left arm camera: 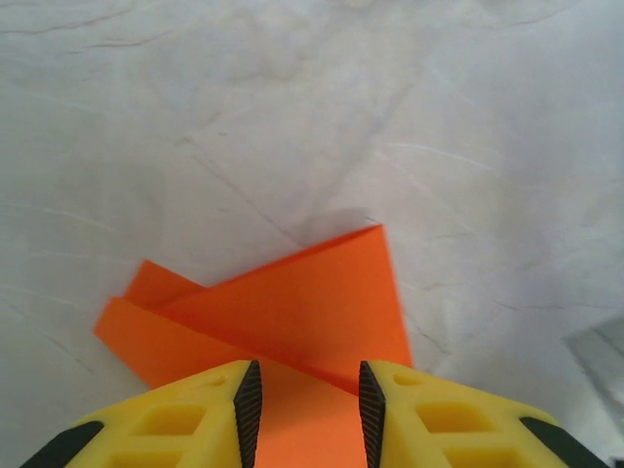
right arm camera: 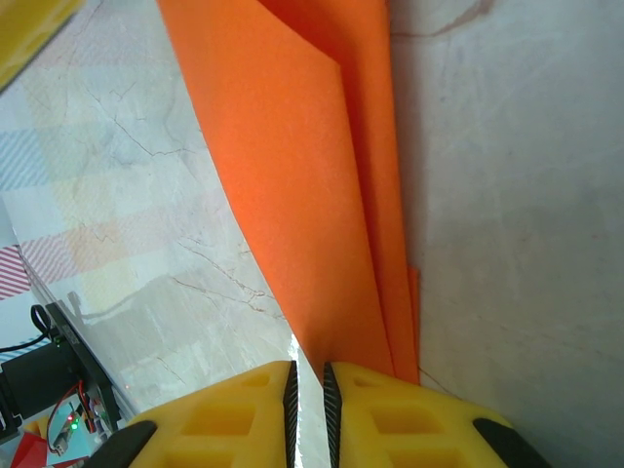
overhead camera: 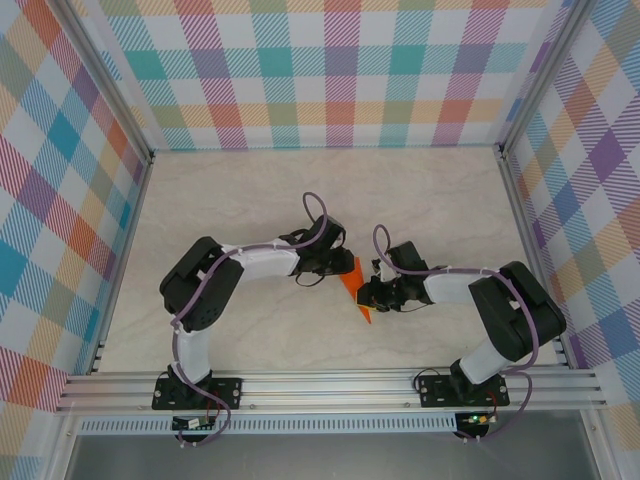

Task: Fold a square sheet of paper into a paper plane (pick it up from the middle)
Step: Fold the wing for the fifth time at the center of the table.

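Wing-folding step, judged: right claw (right arm camera: pixel 308 378) is slightly open over the folded bright orange paper sheet (right arm camera: pixel 292 175). Left claw (left arm camera: pixel 307 390) is partly closed, astride it. Next probably calls for pressing the crease.

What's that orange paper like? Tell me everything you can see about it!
The orange paper is thin, plain and bright, already folded into overlapping layers with sharp creases, and it narrows toward one end. It sits mid-table between both arms, apparently partly lifted off the pale marbled table. The right gripper, nearly closed, has a finger over its narrow end. The left gripper is partly closed, with the paper's wider end lying between its yellow fingers.
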Available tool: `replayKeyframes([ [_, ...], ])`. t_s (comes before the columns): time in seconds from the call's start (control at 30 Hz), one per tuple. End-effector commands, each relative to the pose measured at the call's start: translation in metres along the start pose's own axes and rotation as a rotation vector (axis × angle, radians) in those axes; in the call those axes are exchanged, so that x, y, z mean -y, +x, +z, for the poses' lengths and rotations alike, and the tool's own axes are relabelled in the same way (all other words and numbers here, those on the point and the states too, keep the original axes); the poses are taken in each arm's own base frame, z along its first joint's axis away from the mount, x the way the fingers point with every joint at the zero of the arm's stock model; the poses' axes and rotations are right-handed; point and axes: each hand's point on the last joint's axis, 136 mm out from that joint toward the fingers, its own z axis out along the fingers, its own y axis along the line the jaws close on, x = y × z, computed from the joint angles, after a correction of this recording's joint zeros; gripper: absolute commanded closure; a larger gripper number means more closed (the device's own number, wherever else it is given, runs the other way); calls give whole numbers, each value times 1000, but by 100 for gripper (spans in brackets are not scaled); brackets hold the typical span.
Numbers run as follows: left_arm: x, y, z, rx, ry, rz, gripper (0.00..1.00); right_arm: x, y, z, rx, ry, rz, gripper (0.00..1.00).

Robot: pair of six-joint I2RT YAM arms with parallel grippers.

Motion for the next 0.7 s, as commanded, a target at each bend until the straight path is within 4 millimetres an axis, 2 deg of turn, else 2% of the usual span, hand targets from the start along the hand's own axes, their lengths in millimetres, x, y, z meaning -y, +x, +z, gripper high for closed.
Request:
replayKeyframes([
  [0.0, -18, -8, 10, 21, -40, -29, 66, 56, 42, 5, -95, 197, 112, 81],
  [0.27, -36, -21, 10, 30, -67, -50, 66, 35, 35, -4, -71, 133, 64, 77],
  [0.4, -36, -27, 7, 28, -64, -39, 66, 20, 29, -9, -52, 96, 33, 76],
  [0.57, -14, -39, -15, 48, -3, -9, 62, 0, 16, -22, -2, 71, -14, 75],
  [0.67, -13, -48, -35, 86, -56, 2, 54, -1, 7, -35, 64, 113, -29, 71],
])
